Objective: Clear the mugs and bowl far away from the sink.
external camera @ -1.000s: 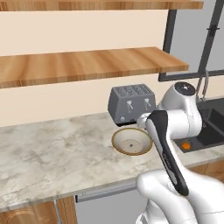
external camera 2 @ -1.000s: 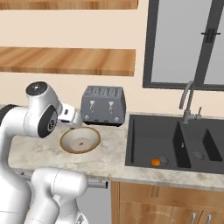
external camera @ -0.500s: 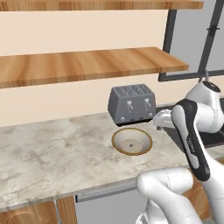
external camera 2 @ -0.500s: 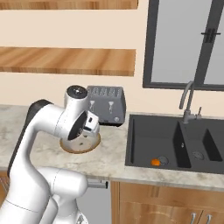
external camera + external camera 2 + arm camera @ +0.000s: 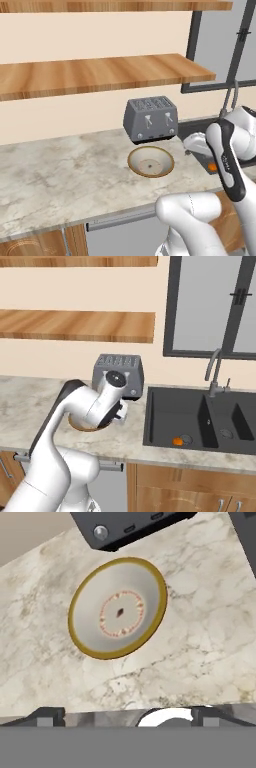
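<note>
The bowl [image 5: 117,608] is wide and shallow, with a tan-brown rim and a cream inside marked at its centre. It sits on the marble counter just in front of the toaster [image 5: 150,118]. My gripper [image 5: 127,717] hangs above the counter, off the bowl's sink side, and looks down at it. Its fingertips [image 5: 47,716] stand far apart, open, with nothing between them. From the left base view the bowl [image 5: 151,161] shows whole, and the gripper [image 5: 197,145] is to its right. The sink [image 5: 200,421] is dark grey with a curved faucet [image 5: 215,371]. The mugs are out of view.
A small orange object [image 5: 177,441] lies in the sink's near basin. My arm hides most of the bowl [image 5: 80,425] in the right base view. Wooden shelves [image 5: 100,75] run along the wall above the counter. Bare marble counter [image 5: 60,170] stretches to the bowl's left.
My arm has swung a little further toward the sink side. The bowl has not moved. The gripper stayed open.
</note>
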